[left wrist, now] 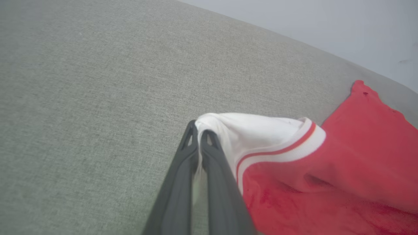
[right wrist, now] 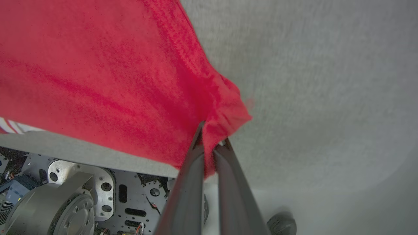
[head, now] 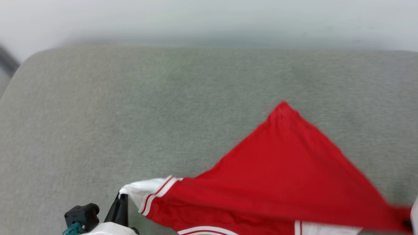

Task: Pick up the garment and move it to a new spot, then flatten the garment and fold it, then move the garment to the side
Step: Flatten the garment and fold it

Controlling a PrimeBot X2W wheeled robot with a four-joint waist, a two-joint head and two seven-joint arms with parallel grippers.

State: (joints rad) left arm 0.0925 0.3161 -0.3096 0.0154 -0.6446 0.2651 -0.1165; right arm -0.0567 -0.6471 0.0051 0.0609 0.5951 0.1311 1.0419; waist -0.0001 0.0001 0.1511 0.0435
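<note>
The garment (head: pixel 277 169) is a red shirt with white sleeves and red-striped trim, stretched over the near part of the grey-green cushioned surface (head: pixel 130 107). My left gripper (head: pixel 122 199) is shut on the white sleeve end at the lower left; in the left wrist view its fingertips (left wrist: pixel 199 130) pinch the white cloth (left wrist: pixel 254 133). My right gripper (right wrist: pixel 212 135) is shut on a bunched red corner of the garment (right wrist: pixel 225 114) near the surface's front edge. The red cloth runs taut between the two grips, with one red corner (head: pixel 283 106) pointing toward the far side.
The grey-green surface stretches wide to the left and back, with a rounded far-left corner (head: pixel 32 57). A pale wall (head: pixel 209 19) lies behind it. In the right wrist view the robot's metal base (right wrist: pixel 75 195) shows below the surface's front edge.
</note>
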